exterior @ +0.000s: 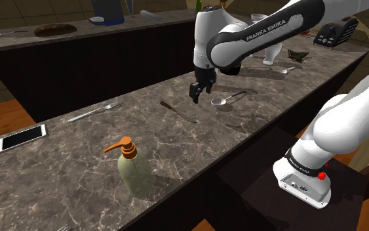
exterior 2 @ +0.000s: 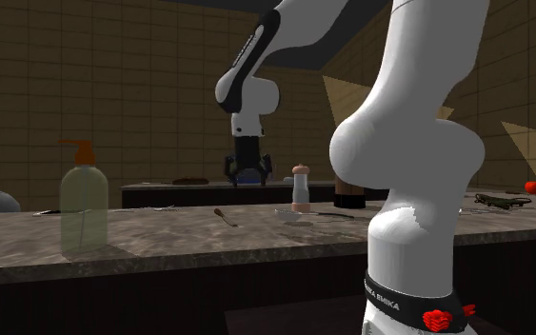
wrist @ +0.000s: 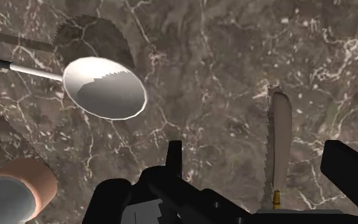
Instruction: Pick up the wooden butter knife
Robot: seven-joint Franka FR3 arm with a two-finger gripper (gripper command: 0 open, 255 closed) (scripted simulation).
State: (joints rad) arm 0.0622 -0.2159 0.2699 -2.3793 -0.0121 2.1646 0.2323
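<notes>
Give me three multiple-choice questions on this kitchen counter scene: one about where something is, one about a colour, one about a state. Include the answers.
1. In the shoulder view, the slim pale-bladed butter knife lies on the dark marble counter between:
A) a silver fork and a round silver spoon
B) two bottles
C) two plates

2. The pale green soap bottle has a pump coloured:
A) blue
B) orange
C) white

3. The black gripper is:
A) shut on the fork
B) resting on the counter
C) open, above the counter

Answers: 1 A, they flank it. 2 B, the top is orange. 3 C, the wrist view shows the fingers apart and empty.
</notes>
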